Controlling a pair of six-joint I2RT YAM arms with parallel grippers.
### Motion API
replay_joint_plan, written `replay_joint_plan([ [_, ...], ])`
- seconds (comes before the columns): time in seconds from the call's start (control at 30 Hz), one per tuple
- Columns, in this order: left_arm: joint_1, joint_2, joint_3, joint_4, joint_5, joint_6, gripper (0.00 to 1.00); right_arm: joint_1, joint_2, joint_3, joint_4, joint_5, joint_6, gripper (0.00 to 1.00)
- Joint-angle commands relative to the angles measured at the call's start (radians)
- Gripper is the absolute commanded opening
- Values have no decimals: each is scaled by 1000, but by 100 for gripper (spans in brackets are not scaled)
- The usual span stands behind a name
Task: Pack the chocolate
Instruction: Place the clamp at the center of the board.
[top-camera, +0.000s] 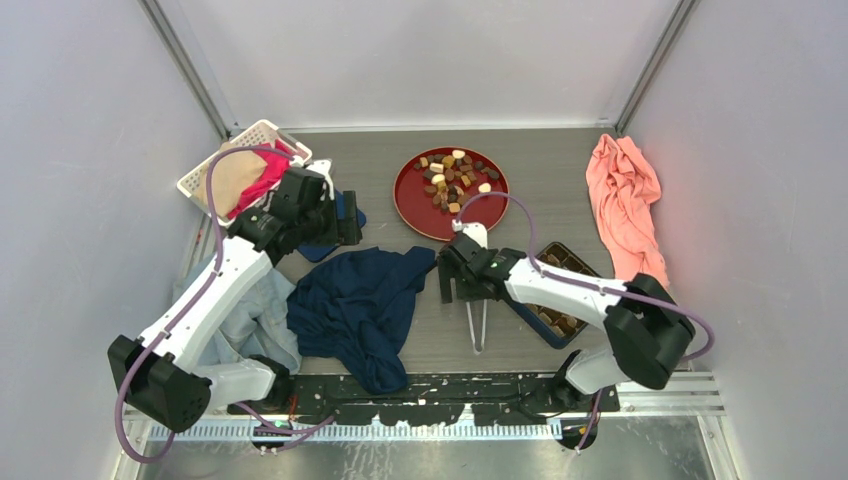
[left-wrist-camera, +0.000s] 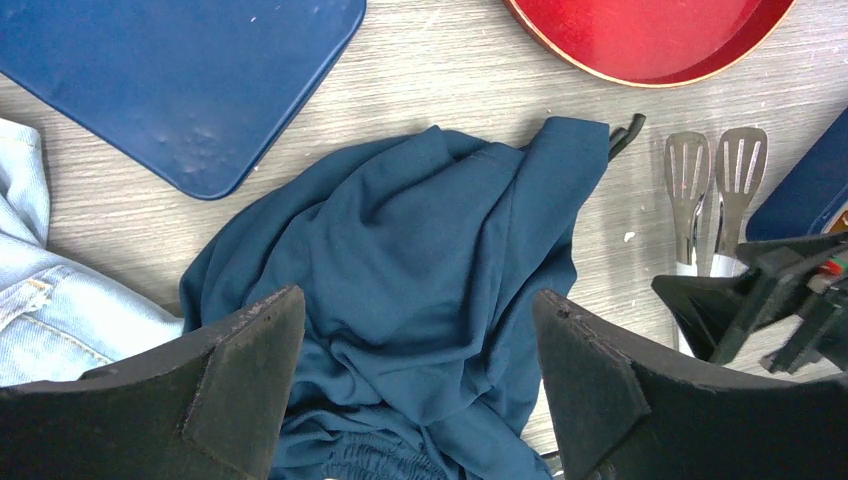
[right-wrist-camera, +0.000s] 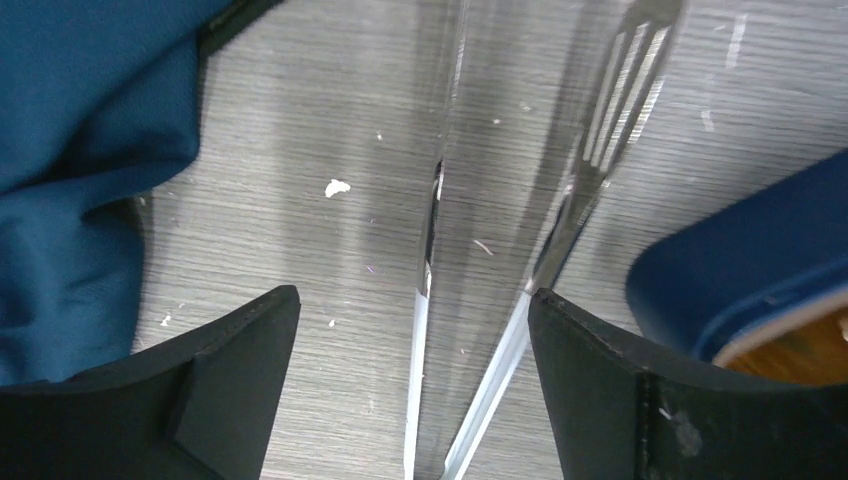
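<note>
Chocolate (top-camera: 452, 180) heaped loose on red tray (top-camera: 410, 210), far middle of table. Pieces look light, hard, easily scuffed; take singly by the sides with tongs (right-wrist-camera: 418, 350). Right gripper (right-wrist-camera: 410, 300) gaping over tongs, empty; left gripper (left-wrist-camera: 417, 300) wide, empty.

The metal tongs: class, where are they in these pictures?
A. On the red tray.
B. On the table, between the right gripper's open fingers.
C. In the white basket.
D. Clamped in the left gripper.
B: the tongs lie on the table, and the right wrist view shows both their arms in the gap of the open right gripper, with neither finger closed on them.
</note>
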Motion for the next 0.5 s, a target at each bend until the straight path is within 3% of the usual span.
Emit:
replay_joint_plan([
  [0.0,3,-21,-5,47,17,1,84,22,-133,43,-46,160,93,93],
  [0.1,3,-17,-10,54,22,-3,84,37,-191,31,-95,227,183,99],
  [0.47,3,-13,-19,69,35,-18,84,72,-175,-150,16,251,369,100],
])
